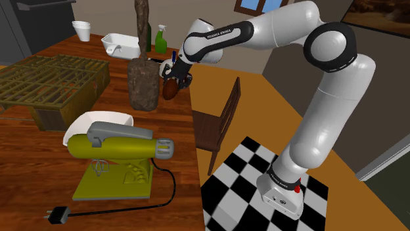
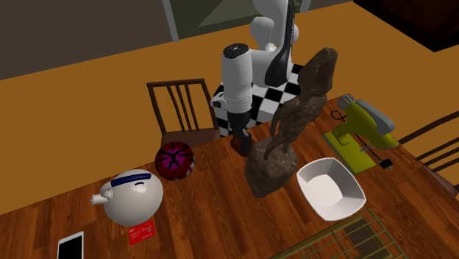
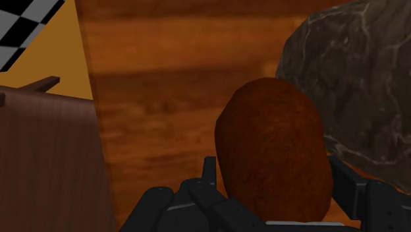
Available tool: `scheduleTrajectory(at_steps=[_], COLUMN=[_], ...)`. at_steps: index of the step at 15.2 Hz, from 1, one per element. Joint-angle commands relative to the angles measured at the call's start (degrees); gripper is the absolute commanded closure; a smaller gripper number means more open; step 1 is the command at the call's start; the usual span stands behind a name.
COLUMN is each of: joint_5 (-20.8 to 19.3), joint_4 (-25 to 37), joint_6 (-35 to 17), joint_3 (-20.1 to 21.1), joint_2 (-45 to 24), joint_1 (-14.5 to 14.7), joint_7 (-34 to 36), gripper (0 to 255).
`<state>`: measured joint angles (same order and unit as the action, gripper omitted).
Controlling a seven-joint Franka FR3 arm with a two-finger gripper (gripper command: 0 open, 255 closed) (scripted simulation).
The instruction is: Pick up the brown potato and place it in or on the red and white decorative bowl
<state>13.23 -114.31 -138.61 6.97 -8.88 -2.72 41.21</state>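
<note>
My black gripper (image 1: 175, 79) is shut on the brown potato (image 1: 170, 90), holding it at the table's edge beside the tall stone sculpture (image 1: 143, 79). Through the wrist camera the potato (image 3: 273, 148) stands between the two fingers (image 3: 209, 173), which clasp its sides, with the wood tabletop beyond it. The red and white patterned bowl (image 2: 174, 160) sits on the table in front of the chair (image 2: 180, 107), a short way to the second exterior view's left of the gripper (image 2: 241, 142).
The sculpture (image 2: 283, 147) rises close beside the gripper. A yellow-green stand mixer (image 1: 118, 157), a white square bowl (image 2: 331, 187), a slatted crate (image 1: 52, 85) and a round white jug (image 2: 132, 197) share the table. The chair (image 1: 220, 121) stands against the table edge.
</note>
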Motion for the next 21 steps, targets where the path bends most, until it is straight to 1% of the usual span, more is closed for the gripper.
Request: scheduleTrajectory(at_steps=[1, 15, 21], joint_5=[-0.18, -1.4, -0.38], joint_4=[0.69, 7.12, 17.93], joint_6=[1.41, 10.98, 15.33], joint_3=[-0.07, -0.36, -2.91], joint_2=[0.71, 3.97, -3.72], joint_1=[-0.05, -0.23, -3.87], joint_7=[0.26, 2.34, -3.72], gripper=[255, 255, 255])
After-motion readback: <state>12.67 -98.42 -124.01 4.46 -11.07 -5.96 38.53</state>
